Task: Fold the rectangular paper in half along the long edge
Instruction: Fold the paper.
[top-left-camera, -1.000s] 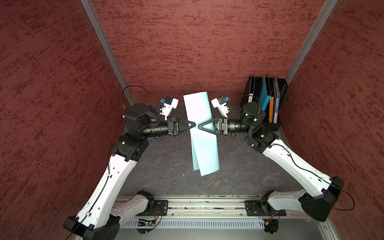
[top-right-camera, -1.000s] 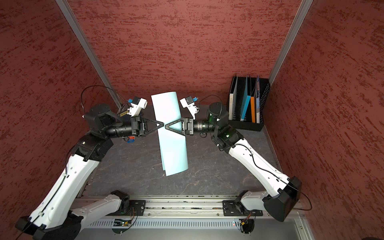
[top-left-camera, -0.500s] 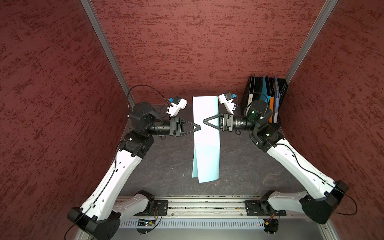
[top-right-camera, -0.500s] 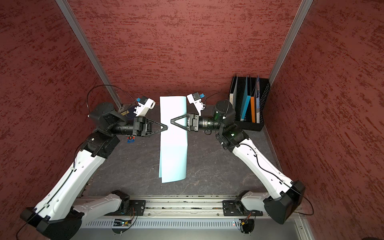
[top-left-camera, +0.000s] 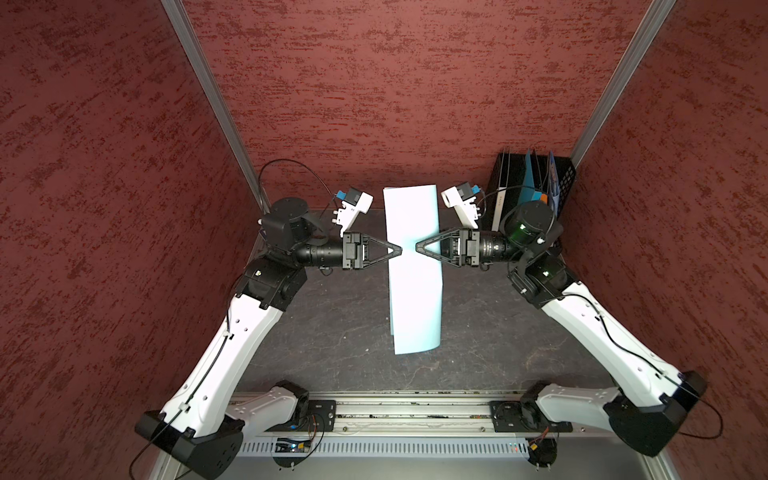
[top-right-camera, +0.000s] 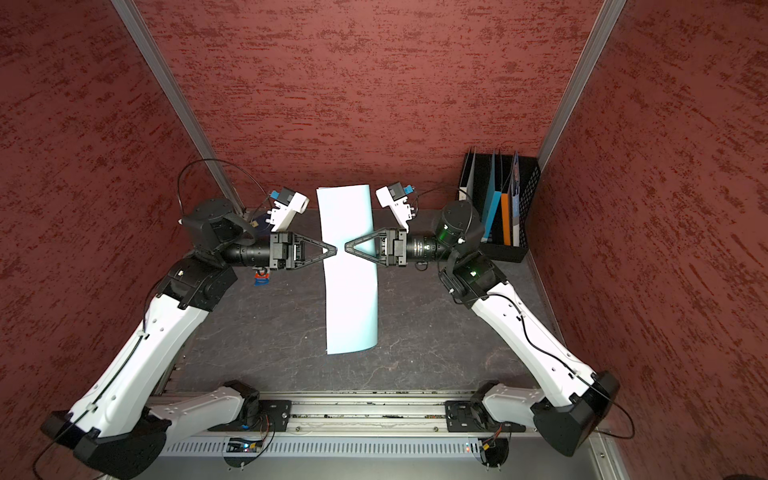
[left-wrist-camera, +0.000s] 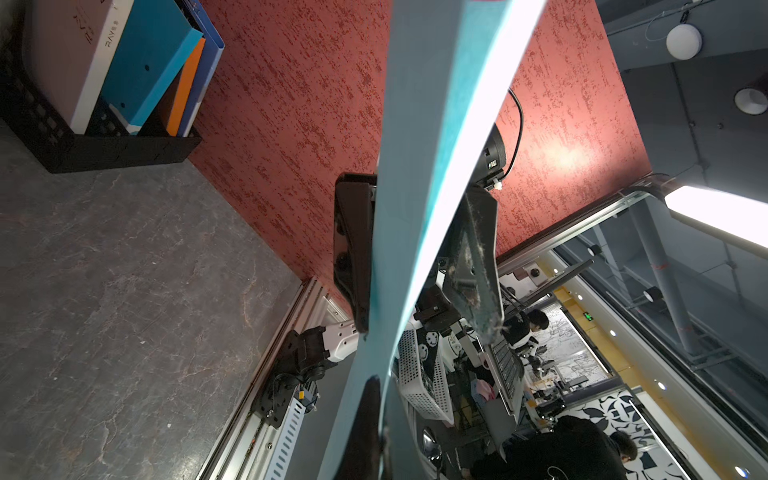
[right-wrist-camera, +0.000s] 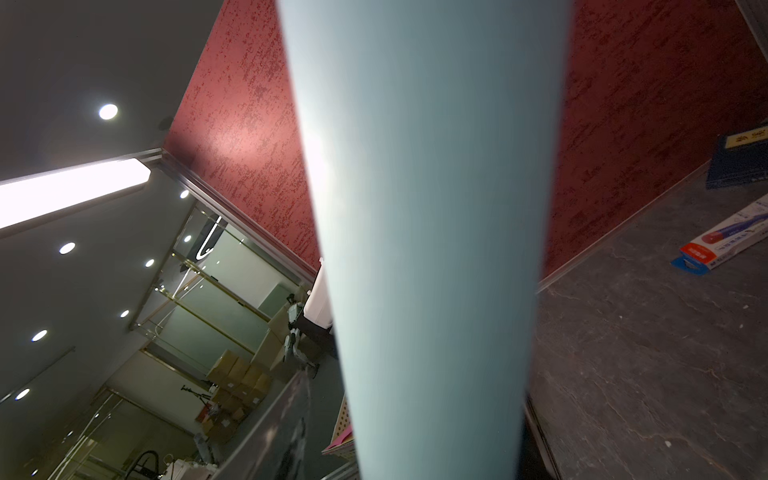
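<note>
Two tools meet at the rectangular paper (top-left-camera: 415, 291) (top-right-camera: 351, 291), one from each side, tips pointing at each other and close together without touching.

Paper: lifted off the table (top-left-camera: 332, 332), long axis running from the back wall toward the robot's base. It is bent over on itself lengthwise. Two layers show in the left wrist view (left-wrist-camera: 415, 166), one dull and one brightly lit. At the near end the right long side looks rounded, not creased flat. Whether the near end touches the table cannot be told.

Left tool (top-left-camera: 397, 250) (top-right-camera: 332, 250): jaws closed on the paper's left long side, about a third of the way down from the far end. Its dark fingers (left-wrist-camera: 368, 415) pinch the sheet.

Right tool (top-left-camera: 419, 248) (top-right-camera: 347, 249): reaches in over the right long side at the same level. Its two fingers (left-wrist-camera: 351, 249) stand clearly apart with the sheet passing between them, so the jaws are parted and not clamped. Contact with the paper cannot be judged. In the right wrist view the sheet (right-wrist-camera: 424, 249) fills the middle.
</note>
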